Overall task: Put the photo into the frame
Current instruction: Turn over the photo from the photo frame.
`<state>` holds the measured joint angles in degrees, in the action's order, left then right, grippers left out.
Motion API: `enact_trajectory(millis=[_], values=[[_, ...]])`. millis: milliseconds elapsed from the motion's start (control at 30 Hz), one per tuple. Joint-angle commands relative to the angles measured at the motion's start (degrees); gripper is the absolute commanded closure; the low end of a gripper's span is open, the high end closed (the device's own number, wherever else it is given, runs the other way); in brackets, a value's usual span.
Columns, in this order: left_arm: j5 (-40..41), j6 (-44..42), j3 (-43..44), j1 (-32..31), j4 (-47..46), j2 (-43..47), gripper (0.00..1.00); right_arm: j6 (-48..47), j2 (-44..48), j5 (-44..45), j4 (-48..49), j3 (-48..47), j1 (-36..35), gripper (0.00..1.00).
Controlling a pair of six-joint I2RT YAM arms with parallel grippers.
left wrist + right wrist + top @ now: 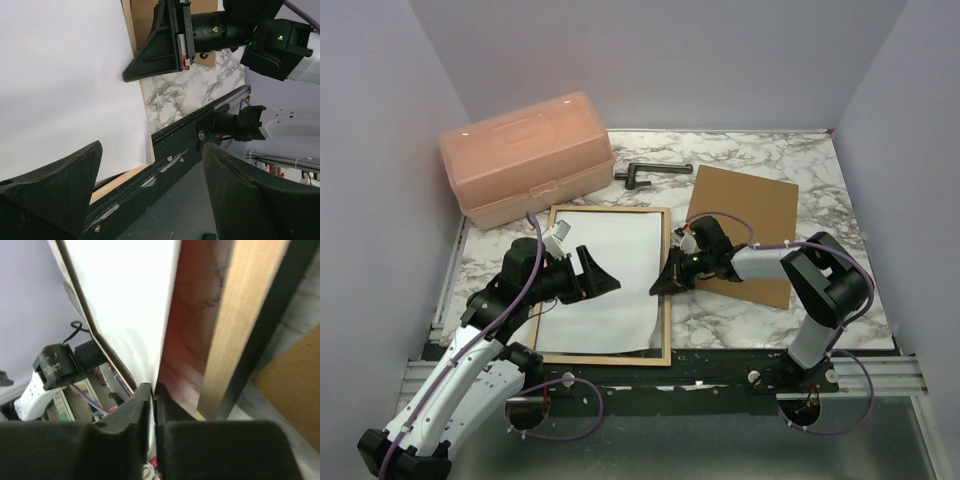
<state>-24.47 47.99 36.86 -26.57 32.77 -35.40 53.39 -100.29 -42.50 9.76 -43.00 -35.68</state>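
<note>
The frame is lying flat on the marble surface, tan wood face up, in front of the left arm. The photo is lying inside it, plain white back showing, and is covering most of the opening.

The right claw is reaching in from the right and pinching the photo's right edge, just inside the frame's right rail. In the right wrist view its fingers are pressing together on the thin white sheet, with the wooden rail of the frame running right beside them. A red-orange band is showing between sheet and rail. It is possibly the printed face or its reflection in the pane, but the view is too close to tell which.

The left claw is hanging over the left-centre of the photo with its jaws spread wide, gripping nothing. Its wrist view shows the two dark fingers standing far apart over the white sheet, with the right claw across from them.

A brown backing board is lying on the surface to the right of the frame, partly under the right arm. A pink storage box is sitting at the back left. A black tool is lying between box and board.
</note>
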Motion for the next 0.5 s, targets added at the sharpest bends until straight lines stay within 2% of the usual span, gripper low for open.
enact_trajectory(millis=[0,100,167,300,467], values=[[1.1,-0.5,0.9,0.4,0.4,0.3,0.17,-3.2,1.4,7.1,-4.8,-1.5,-0.9,0.76],[1.4,-0.6,0.9,0.4,0.6,0.0,0.17,-6.1,3.6,11.2,-9.6,-3.2,-1.1,0.47],[1.8,-0.8,1.0,0.4,1.0,-0.3,0.17,-7.9,4.9,13.8,-13.8,-4.4,-1.2,0.32],[3.7,-1.7,1.9,0.4,2.9,-1.3,0.16,-11.0,6.8,18.2,-19.2,-6.7,-1.4,0.19],[4.3,-2.7,2.9,0.4,3.7,-3.7,0.16,-13.2,8.8,21.8,-23.6,-7.8,-1.5,0.12]])
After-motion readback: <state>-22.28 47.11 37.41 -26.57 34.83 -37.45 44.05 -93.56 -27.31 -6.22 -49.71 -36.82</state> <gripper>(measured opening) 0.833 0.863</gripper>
